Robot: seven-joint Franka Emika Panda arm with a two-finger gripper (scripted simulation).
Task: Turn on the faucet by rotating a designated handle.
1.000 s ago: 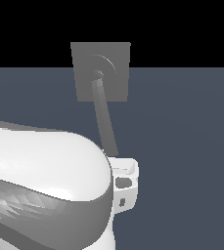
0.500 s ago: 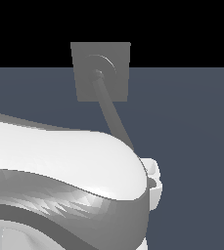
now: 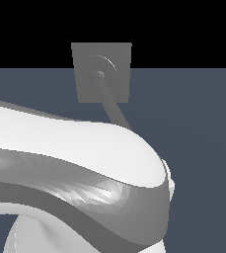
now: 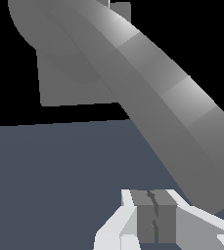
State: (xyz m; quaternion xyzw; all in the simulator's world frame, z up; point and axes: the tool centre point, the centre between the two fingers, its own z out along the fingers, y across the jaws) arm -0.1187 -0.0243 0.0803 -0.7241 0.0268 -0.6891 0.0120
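The faucet is a matte grey square block (image 3: 118,58) with a faint ring, upright at the back; it also shows in the wrist view (image 4: 59,90). The handle (image 3: 113,106) is a long grey bar running from the ring down toward the exterior view's right, its lower end hidden behind my white arm (image 3: 75,163). In the wrist view the handle (image 4: 155,95) fills the frame diagonally and passes right beside my gripper (image 4: 154,211). The grey pads (image 4: 145,219) are pressed together with nothing between them. The gripper is hidden in the exterior view.
A flat dark blue-grey floor (image 3: 203,128) spreads under and around the faucet. My bulky white arm fills the lower half of the exterior view and blocks the handle's tip.
The handle has swung toward the exterior view's right, away from hanging straight down. My arm has moved the same way and now covers the gripper, which showed a second ago.
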